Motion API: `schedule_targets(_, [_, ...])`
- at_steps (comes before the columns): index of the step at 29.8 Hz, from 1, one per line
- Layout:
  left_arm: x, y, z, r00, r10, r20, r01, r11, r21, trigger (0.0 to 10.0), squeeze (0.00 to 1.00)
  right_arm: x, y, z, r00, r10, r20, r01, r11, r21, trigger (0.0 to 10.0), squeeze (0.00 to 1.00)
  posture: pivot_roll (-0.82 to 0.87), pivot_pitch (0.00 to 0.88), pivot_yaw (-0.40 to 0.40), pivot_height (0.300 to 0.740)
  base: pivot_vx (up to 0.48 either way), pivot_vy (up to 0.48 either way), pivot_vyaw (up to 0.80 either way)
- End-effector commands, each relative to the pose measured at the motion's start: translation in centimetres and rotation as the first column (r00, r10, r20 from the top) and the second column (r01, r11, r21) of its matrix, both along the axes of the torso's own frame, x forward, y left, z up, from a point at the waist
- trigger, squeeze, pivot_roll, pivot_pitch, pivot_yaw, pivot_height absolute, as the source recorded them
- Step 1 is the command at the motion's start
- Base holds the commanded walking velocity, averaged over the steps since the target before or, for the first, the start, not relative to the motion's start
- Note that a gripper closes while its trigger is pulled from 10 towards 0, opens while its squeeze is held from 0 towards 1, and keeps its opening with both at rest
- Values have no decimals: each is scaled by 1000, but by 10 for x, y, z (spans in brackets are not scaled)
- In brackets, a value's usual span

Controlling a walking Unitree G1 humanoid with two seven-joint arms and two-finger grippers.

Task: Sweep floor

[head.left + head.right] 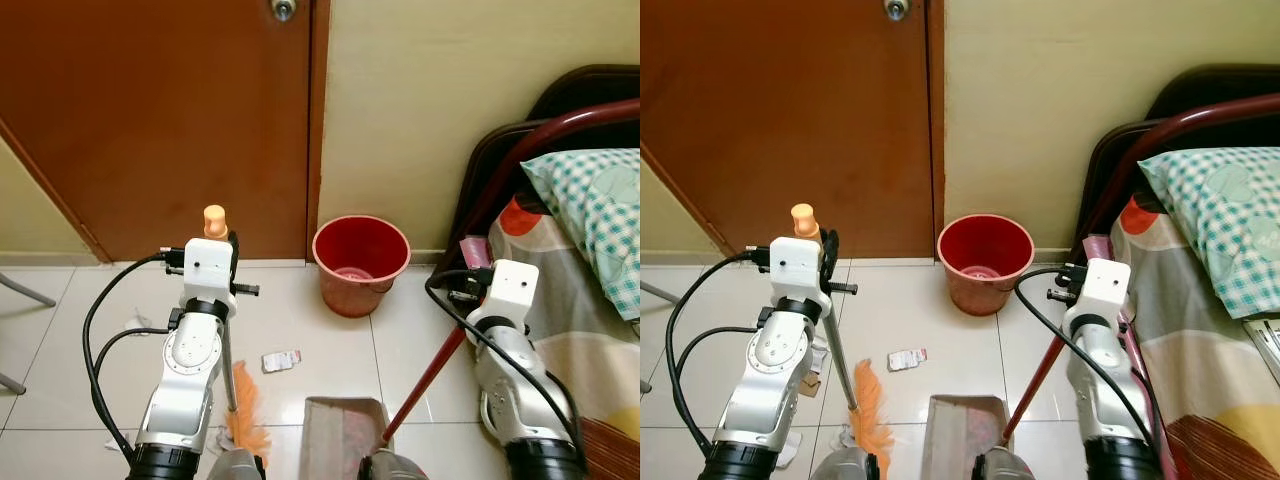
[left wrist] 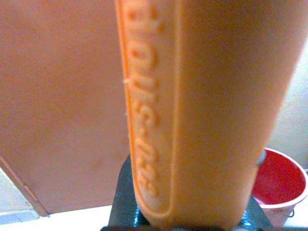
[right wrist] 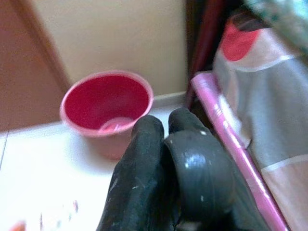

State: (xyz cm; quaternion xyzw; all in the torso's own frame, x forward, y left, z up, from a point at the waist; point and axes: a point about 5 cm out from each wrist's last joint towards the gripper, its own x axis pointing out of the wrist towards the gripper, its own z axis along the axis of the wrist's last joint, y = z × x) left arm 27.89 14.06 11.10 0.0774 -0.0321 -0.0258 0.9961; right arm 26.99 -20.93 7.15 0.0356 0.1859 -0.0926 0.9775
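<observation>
A robot stands on a white tiled floor facing a brown wooden door, a cleaning tool in each arm. The left gripper is clamped around the broom just below its orange handle tip; the grey shaft slants down and right to orange bristles resting on the tiles near the robot. In the left wrist view the orange handle, with raised lettering, rises between the fingers. The right gripper has its black fingers pressed together around the dark grip of a long-handled dustpan, whose red pole runs down and left to the grey pan lying on the floor just right of the bristles. A small crumpled wrapper lies on the tiles between the broom and a red bucket, which stands farther off by the cream wall. A bed with a checked pillow and red frame occupies the right side.
</observation>
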Motion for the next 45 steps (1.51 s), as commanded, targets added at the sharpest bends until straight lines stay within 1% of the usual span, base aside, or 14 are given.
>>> schedule_targets(1, [-1,0,1,1000,-8,-5,8,1000,15,10000,0,-15,1,-22,987,25,-156,-21,999,30,10000,0,34,96,0,740,0,0,0])
schedule_targets(3, [0,0,2,1000,-9,-4,9,1000,12,10000,0,-11,0,-14,990,67,-122,-67,998,9,10000,0,31,95,5,740,0,0,0])
schedule_targets(8, [3,0,5,1000,-17,9,17,1000,18,10000,0,6,2,1,997,78,-28,-79,997,-11,10000,0,22,92,22,740,0,0,0])
schedule_targets(12, [6,-3,14,995,-87,54,85,996,40,10000,0,29,5,16,994,88,59,-87,996,-23,10000,0,12,82,23,740,0,0,0])
schedule_targets(14, [7,-1,14,995,-79,59,77,996,39,10000,0,37,5,24,991,80,107,-76,996,-45,10000,0,12,82,23,740,0,0,0])
schedule_targets(16, [7,1,15,996,-71,57,71,997,9,10000,0,43,4,27,990,-9,140,18,998,-61,10000,0,21,85,11,740,0,0,0])
schedule_targets(17, [7,1,15,996,-71,57,71,997,9,10000,0,43,4,27,990,-9,140,18,998,-61,10000,0,21,85,11,740,0,0,0])
schedule_targets(19, [7,0,19,994,-83,65,82,996,16,10000,0,44,2,27,981,-109,160,117,992,-43,10000,0,21,85,11,740,0,0,0])
schedule_targets(26, [14,-6,30,986,-122,111,120,992,31,10000,0,38,-6,32,939,-219,267,256,960,-114,10000,0,33,98,-12,740,0,0,0])
schedule_targets(32, [24,-6,34,983,-113,147,107,993,53,10000,0,38,-5,24,926,-240,292,271,960,-69,10000,0,38,68,11,740,0,0,0])
schedule_targets(36, [29,-5,30,981,-125,151,121,992,33,10000,0,45,-4,28,914,-241,328,286,954,-96,10000,0,35,66,15,740,0,0,0])
schedule_targets(39, [31,-8,28,976,-163,144,160,987,35,10000,0,49,2,32,912,-215,350,269,956,-113,10000,0,27,59,11,740,0,0,0])
schedule_targets(42, [31,-21,21,956,-270,115,273,962,-8,10000,0,55,11,35,909,-199,367,244,966,-81,10000,0,16,73,-5,740,0,0,0])
schedule_targets(45, [32,-24,21,950,-287,123,289,957,0,10000,0,57,14,37,907,-185,378,233,969,-84,10000,0,14,103,-5,740,0,0,0])
